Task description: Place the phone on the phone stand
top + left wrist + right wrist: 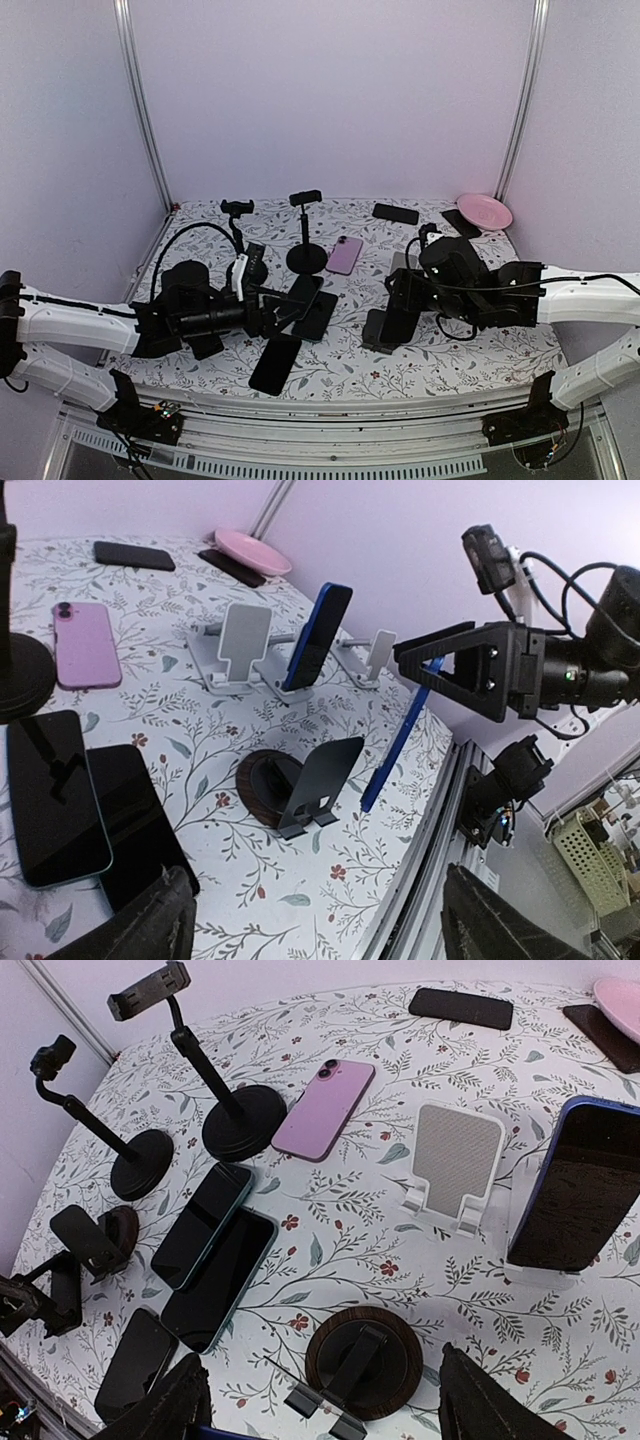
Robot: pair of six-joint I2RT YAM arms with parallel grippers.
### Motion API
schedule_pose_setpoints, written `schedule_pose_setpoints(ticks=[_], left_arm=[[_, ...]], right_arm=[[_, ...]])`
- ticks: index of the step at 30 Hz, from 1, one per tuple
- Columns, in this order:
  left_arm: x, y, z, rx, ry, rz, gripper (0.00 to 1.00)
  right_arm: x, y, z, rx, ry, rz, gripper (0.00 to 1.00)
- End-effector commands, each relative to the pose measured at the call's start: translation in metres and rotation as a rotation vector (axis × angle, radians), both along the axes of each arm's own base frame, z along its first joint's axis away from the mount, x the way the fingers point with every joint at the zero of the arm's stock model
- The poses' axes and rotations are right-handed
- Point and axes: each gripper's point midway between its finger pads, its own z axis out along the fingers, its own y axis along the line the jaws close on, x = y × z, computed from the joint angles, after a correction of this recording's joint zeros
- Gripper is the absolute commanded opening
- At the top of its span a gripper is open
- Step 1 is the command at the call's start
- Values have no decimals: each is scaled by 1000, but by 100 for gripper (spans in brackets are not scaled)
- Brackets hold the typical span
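Phone [398, 738], blue-edged, stood nearly upright and slightly tilted, pinched between the fingers of my right gripper [420, 665]. It was just beside the dark plate of the stand [318, 780] with the round wooden base. My right arm [590, 290] reached in from the right side, forearm low and almost level over the table [450, 365], wrist turned inward. My left arm [80, 325] mirrored it from the left, likewise low. My left gripper [320, 920] faced across the table toward the right one, its fingers [150, 925] spread wide with nothing between them. The left wrist view gave the phone edge-on only: neither screen nor back was visible, and I could not tell whether its lower end touched the table. In the top view, phone, stand and right gripper merged into one dark mass. Both left fingers were cut off by the lower frame edge. A second blue phone [320, 630] stood propped farther off, beside an empty white stand [245, 640].
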Motion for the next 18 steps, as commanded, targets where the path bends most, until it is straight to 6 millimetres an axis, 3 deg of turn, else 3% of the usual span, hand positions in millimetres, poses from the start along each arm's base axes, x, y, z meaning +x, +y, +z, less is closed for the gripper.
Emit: schedule_pose_setpoints(ticks=[1,18], left_arm=[[7,15,-18,60,47,74,85],[12,4,-40,81,96,58,84]], right_arm=[[7,22,15,64,-58,-46,21],[15,29,-13,46,-82,-189,20]])
